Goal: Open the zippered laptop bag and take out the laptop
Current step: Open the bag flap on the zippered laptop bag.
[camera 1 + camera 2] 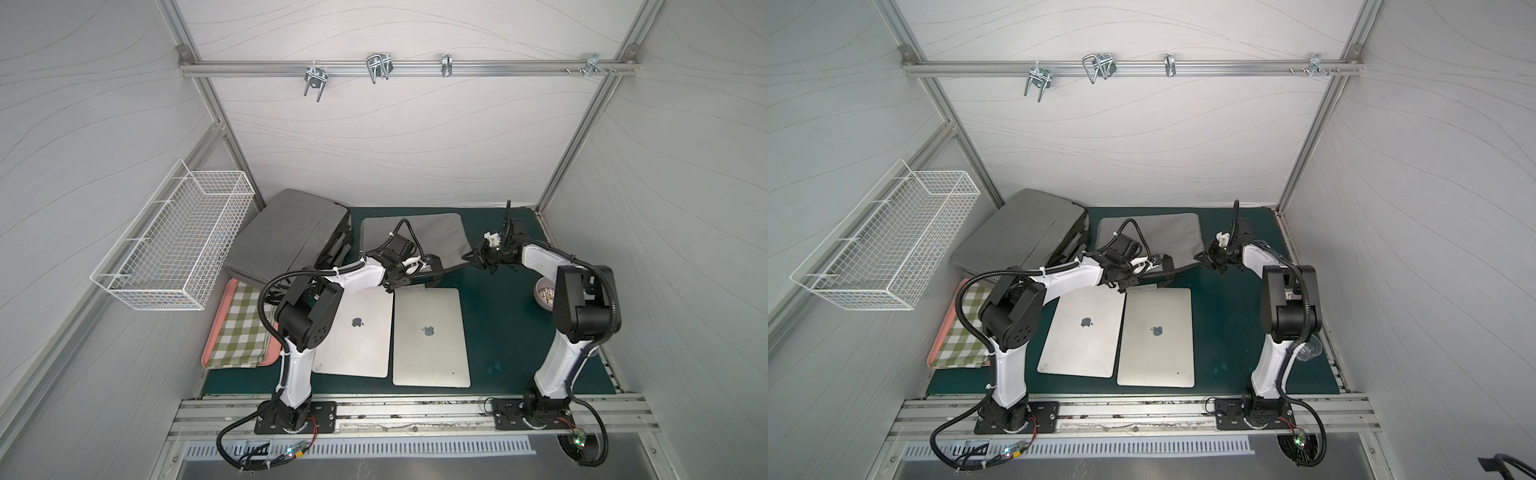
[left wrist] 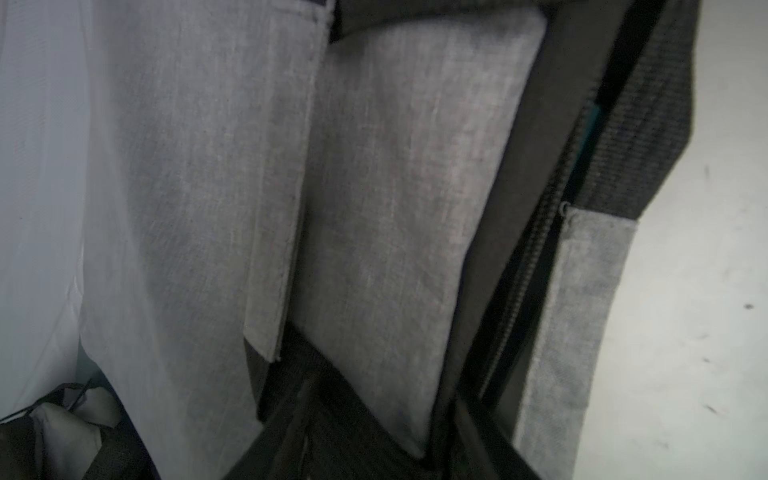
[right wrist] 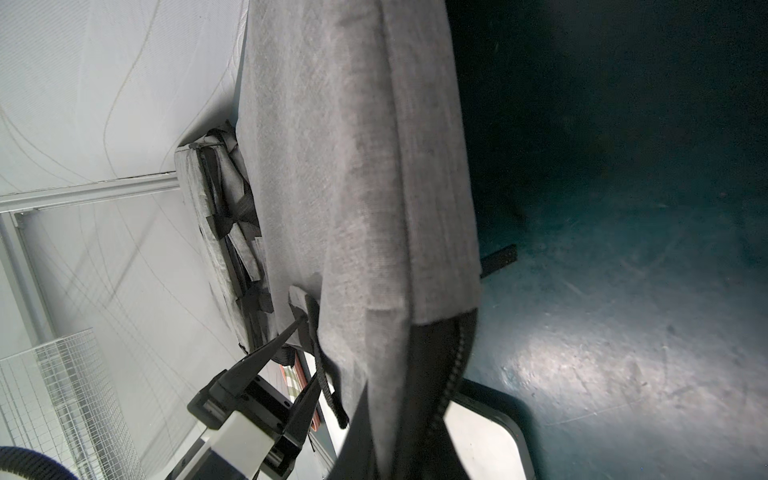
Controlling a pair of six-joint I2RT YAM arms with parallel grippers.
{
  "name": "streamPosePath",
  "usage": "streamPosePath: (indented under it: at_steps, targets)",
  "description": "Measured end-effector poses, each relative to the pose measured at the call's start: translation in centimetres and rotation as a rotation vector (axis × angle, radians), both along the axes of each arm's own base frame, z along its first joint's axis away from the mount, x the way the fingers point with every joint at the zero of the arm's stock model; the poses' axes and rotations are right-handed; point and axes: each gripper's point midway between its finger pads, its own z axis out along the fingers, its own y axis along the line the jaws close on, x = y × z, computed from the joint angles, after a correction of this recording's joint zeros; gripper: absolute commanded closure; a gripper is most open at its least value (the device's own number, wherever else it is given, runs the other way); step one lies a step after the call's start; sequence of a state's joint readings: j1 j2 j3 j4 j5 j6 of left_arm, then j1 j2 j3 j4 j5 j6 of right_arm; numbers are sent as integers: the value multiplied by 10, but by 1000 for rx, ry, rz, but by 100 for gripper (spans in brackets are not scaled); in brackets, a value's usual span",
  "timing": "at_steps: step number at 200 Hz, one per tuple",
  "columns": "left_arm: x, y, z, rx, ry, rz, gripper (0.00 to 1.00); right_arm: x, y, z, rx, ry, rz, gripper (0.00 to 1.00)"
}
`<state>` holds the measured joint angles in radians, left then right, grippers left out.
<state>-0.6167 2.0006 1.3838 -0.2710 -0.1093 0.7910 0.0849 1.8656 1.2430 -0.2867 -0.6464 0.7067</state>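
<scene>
Pinching the grey fabric laptop bag by its right near corner, my right jaws are closed; my left jaws stand part-open.

Left arm and right arm, white and black.
Black ribbed cables are looped alongside; black base plates are screwed down.

1. I can see a white wire mesh basket hung on the side wall.
2. Below it, a pink rectangular tray carries a folded green-and-white checked cloth.
3. A small round bowl (contents unclear) sits on the dark green mat.
4. Silver metal hooks hang on the back rail.
</scene>
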Motion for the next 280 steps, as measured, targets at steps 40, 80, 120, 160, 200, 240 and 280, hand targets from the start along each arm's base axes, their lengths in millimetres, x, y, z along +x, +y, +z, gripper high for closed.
streamPosePath:
  at_steps: [40, 80, 120, 160, 200, 240, 280]
  targets:
    - [1, -2, 4, 17, 0, -13, 84, 0, 0, 0, -2, -2, 2, 100]
    - [0, -2, 6, 19, 13, -7, 90, -1, 0, -2, -8, -8, 10, 100]
    - [-2, -1, 20, 19, 48, 20, 100, -4, -1, -6, -14, -1, 12, 77]
    - [4, -3, 46, 1, 72, 76, 100, -16, -6, -17, -26, 11, 14, 45]
    - [13, -10, 64, -63, 103, 172, 100, -35, -16, 13, -28, -96, -30, 34]
    - [23, -12, 83, -122, 156, 272, 100, -67, -24, 59, -4, -285, -139, 32]
    - [27, -18, 103, -206, 175, 347, 100, -101, 10, 29, 31, -236, -225, 35]
